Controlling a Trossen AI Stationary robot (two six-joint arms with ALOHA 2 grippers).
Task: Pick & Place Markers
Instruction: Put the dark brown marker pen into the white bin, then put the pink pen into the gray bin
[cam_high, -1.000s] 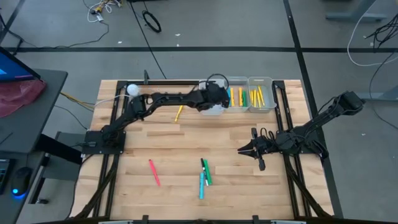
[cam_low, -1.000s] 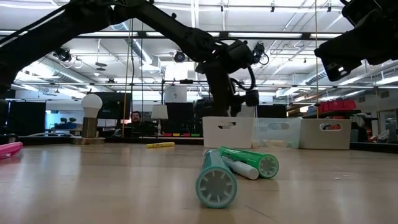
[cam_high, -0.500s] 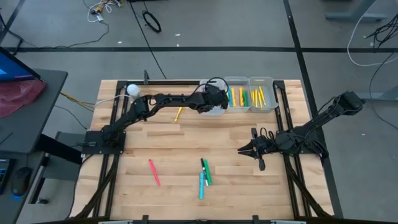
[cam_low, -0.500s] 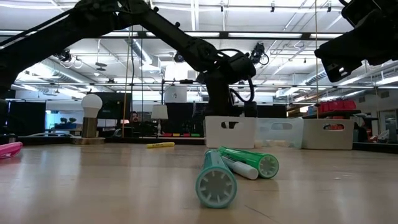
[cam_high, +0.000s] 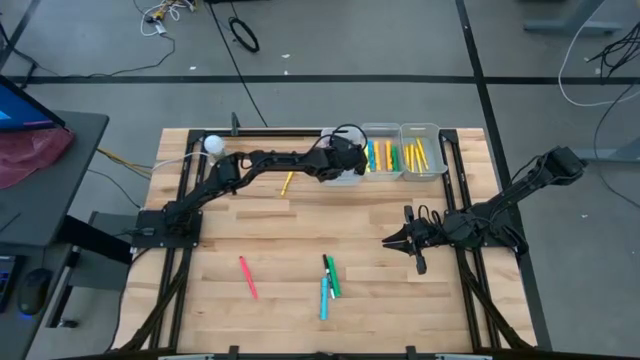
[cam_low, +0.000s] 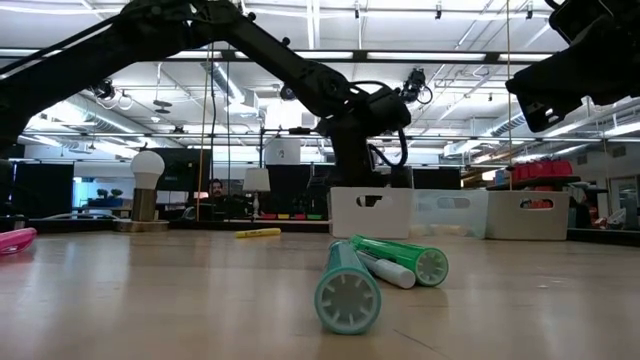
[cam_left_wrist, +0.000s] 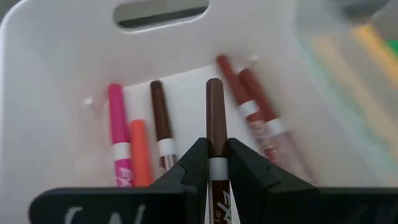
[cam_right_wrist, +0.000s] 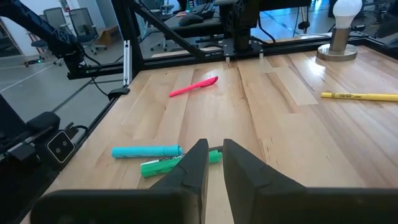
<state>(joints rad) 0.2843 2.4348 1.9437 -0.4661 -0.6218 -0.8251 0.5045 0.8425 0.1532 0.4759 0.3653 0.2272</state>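
Note:
My left gripper (cam_high: 345, 158) reaches down into the white bin (cam_low: 368, 212) at the table's far edge, shut on a brown marker (cam_left_wrist: 215, 118). In the bin lie a pink (cam_left_wrist: 116, 137), an orange (cam_left_wrist: 140, 155), a brown (cam_left_wrist: 160, 118) and two red-brown markers (cam_left_wrist: 249, 106). On the table lie a yellow marker (cam_high: 288, 182), a pink one (cam_high: 247, 277), a green one (cam_high: 331, 275) and a cyan one (cam_high: 324, 297). My right gripper (cam_high: 405, 243) waits slightly open over the table's right part, touching nothing. My left gripper pinches the brown marker between its two fingers at the white band on the barrel (cam_left_wrist: 215, 168). The fingers come from above, pointing down into the bin, and lie along the marker. The marker's free end (cam_left_wrist: 214, 87) points at the bin's floor; whether it touches, I cannot tell.
Two clear bins (cam_high: 385, 155) (cam_high: 418, 153) with yellow, orange and green markers stand right of the white bin. A lamp with a white bulb (cam_high: 212, 143) stands at the far left corner. Bare wood lies between the loose markers and the bins.
My left gripper has moved down with the brown marker, from above the white bin's rim into the bin. It has stayed shut on the marker.

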